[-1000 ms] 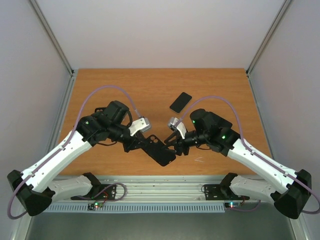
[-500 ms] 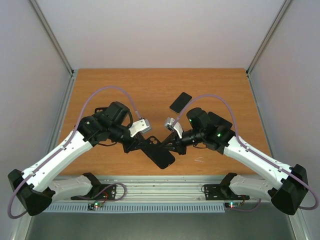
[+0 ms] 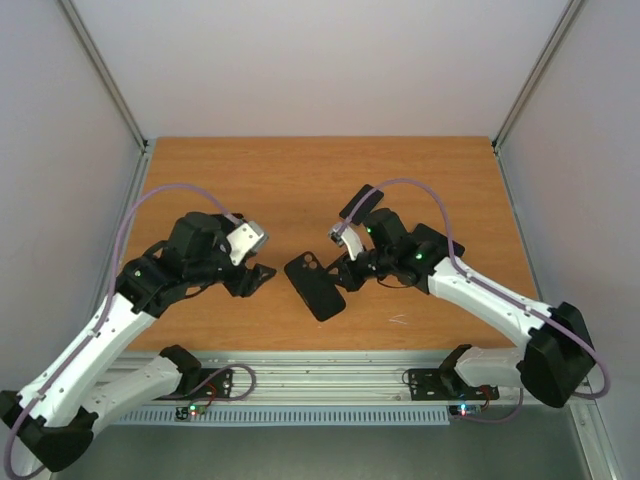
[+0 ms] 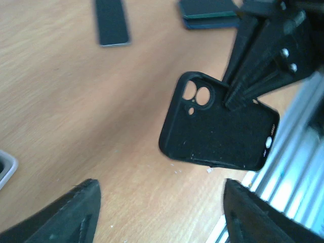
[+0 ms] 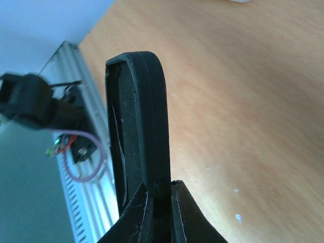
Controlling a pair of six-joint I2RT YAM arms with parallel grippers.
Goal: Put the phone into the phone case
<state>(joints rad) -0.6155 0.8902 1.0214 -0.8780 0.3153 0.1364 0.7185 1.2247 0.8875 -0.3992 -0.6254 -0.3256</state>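
Note:
The black phone case (image 3: 315,287) shows its camera cutout at its far end and is gripped along its right edge by my right gripper (image 3: 345,273), which is shut on it. The right wrist view has the case (image 5: 136,126) edge-on, pinched between the two fingers (image 5: 162,195). My left gripper (image 3: 262,276) stands open just left of the case, touching nothing. Its wrist view shows the case (image 4: 217,129) ahead of its spread fingers (image 4: 159,185). The phone (image 3: 356,207) lies flat, screen dark, behind the right arm, and at the top left (image 4: 112,21) of the left wrist view.
The wooden table (image 3: 250,180) is fenced by grey side walls and metal posts. An aluminium rail (image 3: 320,375) runs along the near edge, close under the case. The right arm's purple cable (image 3: 420,190) arcs over the phone's area.
My left gripper opened, let go of the case and drew back to the left. My right gripper shut on the case's right edge and now holds it alone, slightly farther from the rail.

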